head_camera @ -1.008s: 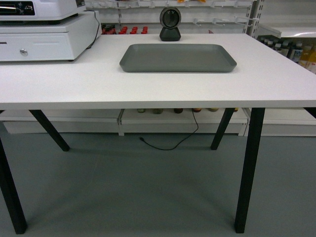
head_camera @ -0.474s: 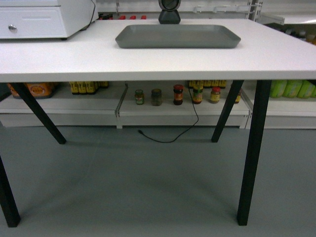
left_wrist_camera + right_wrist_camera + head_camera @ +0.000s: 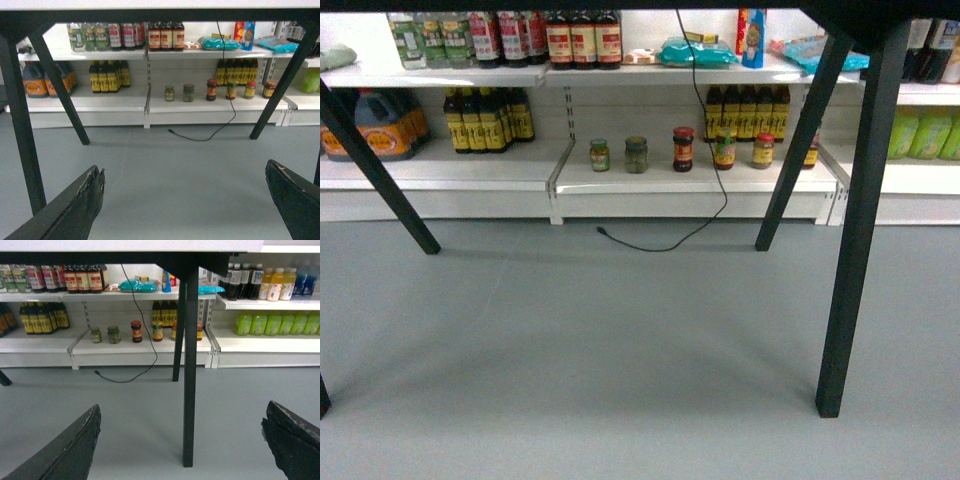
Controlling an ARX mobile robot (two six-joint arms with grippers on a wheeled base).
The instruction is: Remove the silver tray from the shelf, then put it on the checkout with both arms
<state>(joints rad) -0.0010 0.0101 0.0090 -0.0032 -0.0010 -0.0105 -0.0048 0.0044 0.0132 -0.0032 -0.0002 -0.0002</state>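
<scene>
Silver tray: out of sight in all three views. The cameras sit below the tabletop level, so whatever lies on top cannot be seen.

Checkout point(image 3: 160, 4): only its white front edge and dark underside show, along the top of both wrist views. Black table legs point(image 3: 855, 210) slant down to the grey floor point(image 3: 620, 350).

Left gripper point(image 3: 185, 200): low, pointing level toward the shelving under the table. Fingers point(image 3: 75, 207) spread wide, one at each lower corner of its view, nothing between them but bare floor.

Right gripper point(image 3: 182, 440): same posture, low and level, fingers point(image 3: 75, 445) wide apart, holding nothing. One black table leg stands directly ahead of it, between the two fingers in the view.

Neither arm shows in the head view.

Behind the table: white shop shelves point(image 3: 690, 180) stocked with dark sauce bottles point(image 3: 485, 118), a row of small jars point(image 3: 683, 148), green bottles point(image 3: 275, 322) off to the right. A black cable point(image 3: 705, 150) hangs down from the table and trails onto the floor in front of the lowest shelf.
</scene>
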